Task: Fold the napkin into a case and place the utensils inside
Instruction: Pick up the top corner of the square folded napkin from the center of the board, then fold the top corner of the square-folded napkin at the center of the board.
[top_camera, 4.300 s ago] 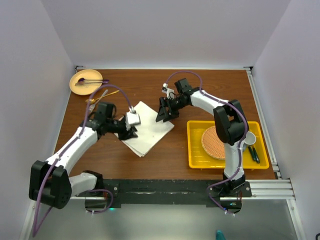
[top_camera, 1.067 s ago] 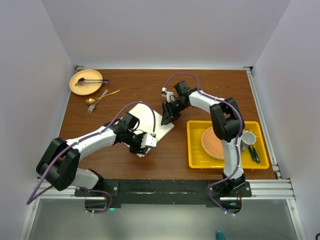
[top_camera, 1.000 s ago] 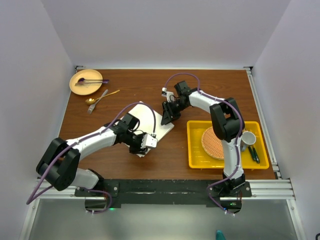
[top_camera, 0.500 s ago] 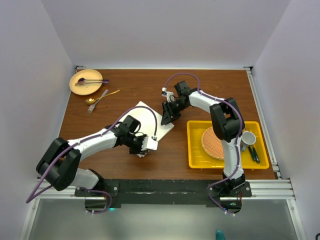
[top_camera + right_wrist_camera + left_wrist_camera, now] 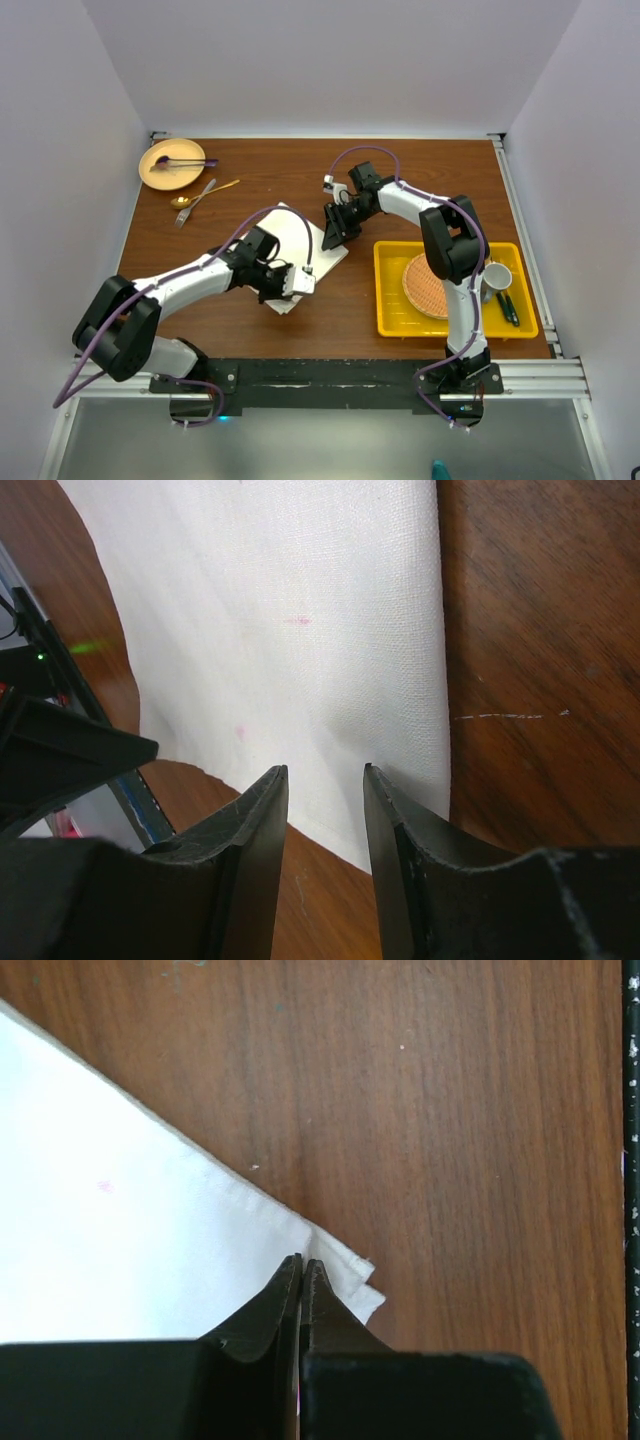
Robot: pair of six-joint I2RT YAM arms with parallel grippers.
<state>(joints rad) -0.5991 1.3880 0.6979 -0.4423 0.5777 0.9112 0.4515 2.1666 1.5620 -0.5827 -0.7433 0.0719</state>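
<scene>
Left pincer (image 5: 300, 1268) is closed, jaws together, at the near corner of the napkin (image 5: 120, 1230), which lies layered mid-desk (image 5: 460, 1110). Right pincer (image 5: 325, 780) is held apart over its far edge. If no layer is caught, the fold could be lost or pulled askew.

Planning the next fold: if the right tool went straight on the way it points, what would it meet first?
Probably the napkin: the right tool, open, points at it near its edge; the gap is unclear.
</scene>
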